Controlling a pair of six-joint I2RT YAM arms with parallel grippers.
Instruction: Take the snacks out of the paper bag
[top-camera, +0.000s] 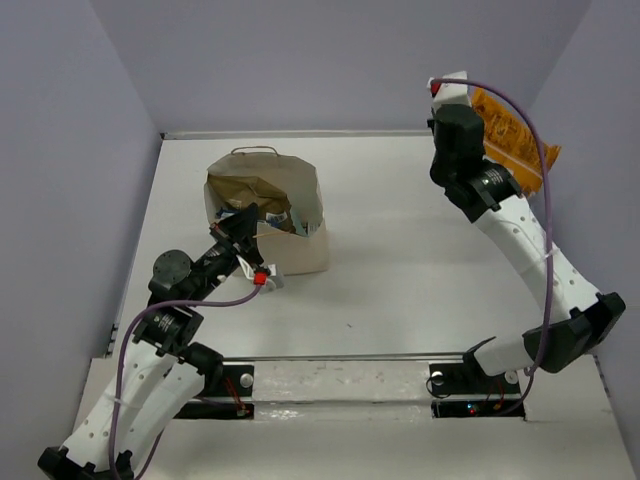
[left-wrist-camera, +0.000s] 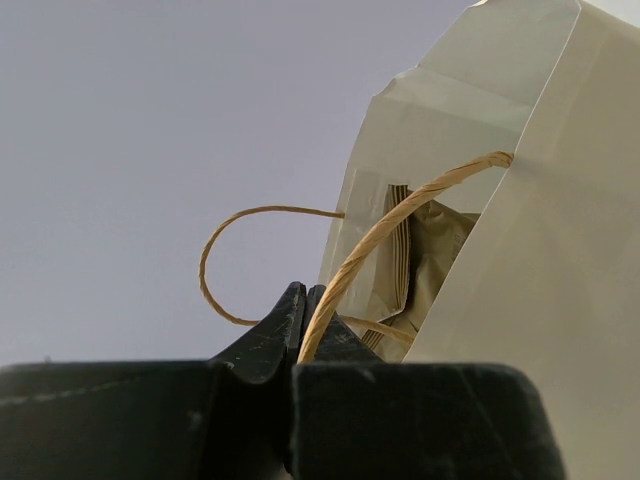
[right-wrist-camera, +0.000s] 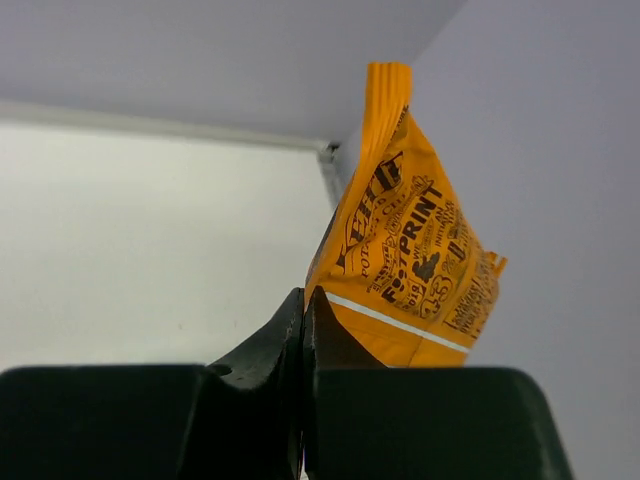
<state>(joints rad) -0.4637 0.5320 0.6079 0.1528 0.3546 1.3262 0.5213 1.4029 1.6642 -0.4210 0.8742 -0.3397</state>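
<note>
Left wrist view, nearest first: my left gripper (left-wrist-camera: 303, 300) has its jaws pressed together on the cord handle (left-wrist-camera: 400, 215) of the paper bag (left-wrist-camera: 540, 250), whose open mouth rises just beyond the tips. Right wrist view: my right gripper (right-wrist-camera: 303, 302) is closed on the lower corner of the orange chip bag (right-wrist-camera: 410, 250). Its long axis stands up and away from the jaws, slightly tilted, in front of the far right corner of the enclosure. Top view: that packet hangs above the far right of the table (top-camera: 400, 270), well apart from the paper bag at left centre. Bluish packets (top-camera: 262, 213) show inside the mouth, count unclear. Judgement: setting down comes next, straight below the right jaws. The bluish packets lie nearer my left arm, which is occupied steadying the bag, so the right must cross leftward.
</note>
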